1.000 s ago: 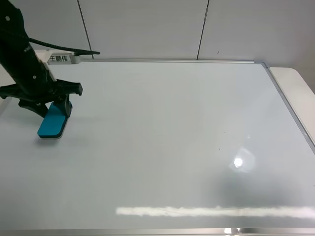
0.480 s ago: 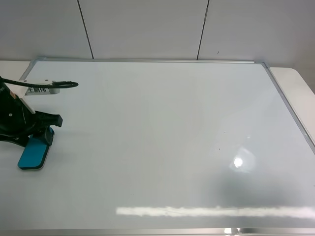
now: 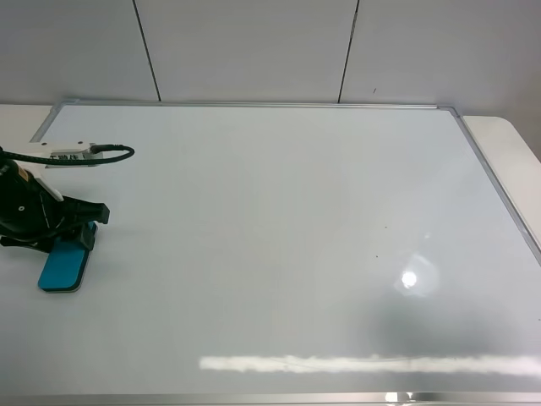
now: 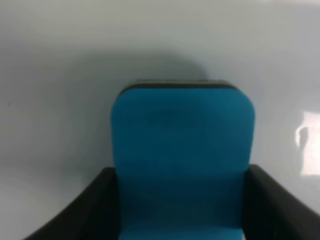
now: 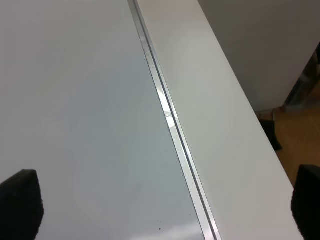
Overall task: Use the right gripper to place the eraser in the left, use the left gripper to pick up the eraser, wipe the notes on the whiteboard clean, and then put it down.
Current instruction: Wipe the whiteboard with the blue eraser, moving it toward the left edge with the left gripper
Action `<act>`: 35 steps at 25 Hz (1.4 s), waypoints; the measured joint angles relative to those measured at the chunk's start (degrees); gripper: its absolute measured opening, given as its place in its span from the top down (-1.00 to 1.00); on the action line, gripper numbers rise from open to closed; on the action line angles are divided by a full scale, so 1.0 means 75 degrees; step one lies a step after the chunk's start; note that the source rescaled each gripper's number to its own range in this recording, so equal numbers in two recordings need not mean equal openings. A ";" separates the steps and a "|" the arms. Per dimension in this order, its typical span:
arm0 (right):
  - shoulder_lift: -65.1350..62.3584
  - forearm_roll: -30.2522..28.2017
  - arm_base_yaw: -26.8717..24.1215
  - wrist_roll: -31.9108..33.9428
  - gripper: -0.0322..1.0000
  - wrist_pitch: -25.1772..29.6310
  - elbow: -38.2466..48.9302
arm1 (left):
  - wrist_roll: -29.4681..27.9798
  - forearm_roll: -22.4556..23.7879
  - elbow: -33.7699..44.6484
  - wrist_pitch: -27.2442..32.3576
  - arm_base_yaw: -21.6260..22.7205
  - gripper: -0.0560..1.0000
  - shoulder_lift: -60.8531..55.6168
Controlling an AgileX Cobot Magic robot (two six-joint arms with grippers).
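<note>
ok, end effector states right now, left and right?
Left end effector: closed on the eraser, which sits on the whiteboard.
Right end effector: open, holding nothing.

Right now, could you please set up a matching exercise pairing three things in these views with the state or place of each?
Things:
1. teal-blue rounded eraser block
2. left pincer
3. right pincer

States:
A. open, above the silver frame edge of the glossy white board
B. lying flat on the board near its left edge
C. shut on the eraser's sides

Pairs: 1-B, 2-C, 3-A
</note>
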 joint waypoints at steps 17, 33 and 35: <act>0.0000 0.0000 0.0000 0.0000 -1.00 0.0000 0.0000 | 0.0000 0.0041 0.0026 0.0463 0.0269 0.87 0.0286; 0.0000 0.0000 0.0000 0.0000 -1.00 0.0000 0.0000 | 0.0000 0.0454 0.0026 0.0277 0.0269 -0.92 0.0049; 0.0000 0.0000 0.0000 0.0000 -1.00 0.0000 0.0000 | 0.0000 0.0469 0.0026 0.0277 0.0269 -0.97 -0.0130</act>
